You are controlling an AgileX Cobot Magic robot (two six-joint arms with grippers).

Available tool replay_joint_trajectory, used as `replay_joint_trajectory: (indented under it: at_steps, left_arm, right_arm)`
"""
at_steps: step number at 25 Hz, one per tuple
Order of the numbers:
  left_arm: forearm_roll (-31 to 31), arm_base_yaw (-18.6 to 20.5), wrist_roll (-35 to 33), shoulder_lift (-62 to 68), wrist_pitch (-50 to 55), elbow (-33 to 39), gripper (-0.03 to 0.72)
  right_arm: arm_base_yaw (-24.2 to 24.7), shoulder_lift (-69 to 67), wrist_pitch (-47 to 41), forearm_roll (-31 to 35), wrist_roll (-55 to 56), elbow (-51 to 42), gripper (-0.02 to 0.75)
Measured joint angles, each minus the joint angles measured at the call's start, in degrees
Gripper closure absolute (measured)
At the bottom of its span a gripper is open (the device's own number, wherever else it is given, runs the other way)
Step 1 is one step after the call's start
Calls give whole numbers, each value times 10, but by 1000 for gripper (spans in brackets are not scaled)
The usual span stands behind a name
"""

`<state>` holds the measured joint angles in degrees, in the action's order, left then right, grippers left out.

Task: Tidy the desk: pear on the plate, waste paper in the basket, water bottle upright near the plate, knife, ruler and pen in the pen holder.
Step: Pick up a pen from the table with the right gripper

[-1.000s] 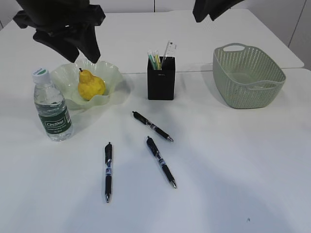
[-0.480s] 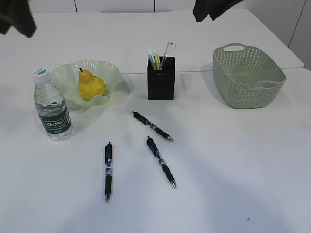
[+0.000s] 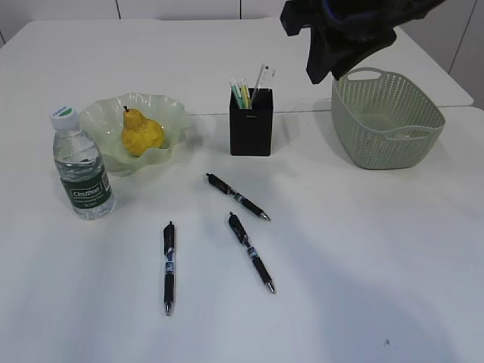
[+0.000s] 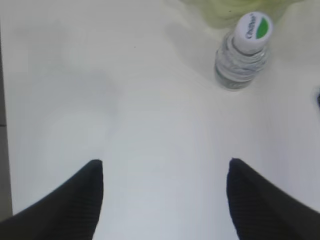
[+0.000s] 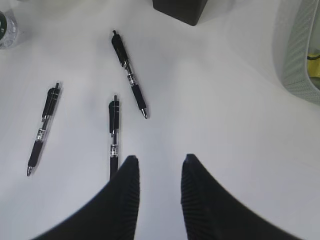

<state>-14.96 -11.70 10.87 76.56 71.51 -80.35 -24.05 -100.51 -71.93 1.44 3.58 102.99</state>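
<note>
Both claws empty: left (image 4: 165,200) wide, right (image 5: 159,172) narrow; three pens (image 3: 237,197) loose on bench (image 3: 363,257); narrow gap risks a missed grab.

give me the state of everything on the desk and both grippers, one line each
pear: on the plate
water bottle: upright beside the plate, cap on
pen holder: upright, ruler and other items standing in it
three pens: lying loose on the desk
basket: upright, something yellow inside in the right wrist view
left gripper: open, empty
right gripper: partly open, empty
</note>
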Motion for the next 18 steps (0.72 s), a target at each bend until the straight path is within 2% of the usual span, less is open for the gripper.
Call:
replay_joint_trajectory:
  at_steps: [8,18]
  left_arm:
    - [-14,0,8,-4,0,57,105]
    - [-17,0,9,-4,-1,60,105]
  right_arm:
    - [0,-6,0,0,-11,0,494]
    - [-4,-98,3,11,3,0,491]
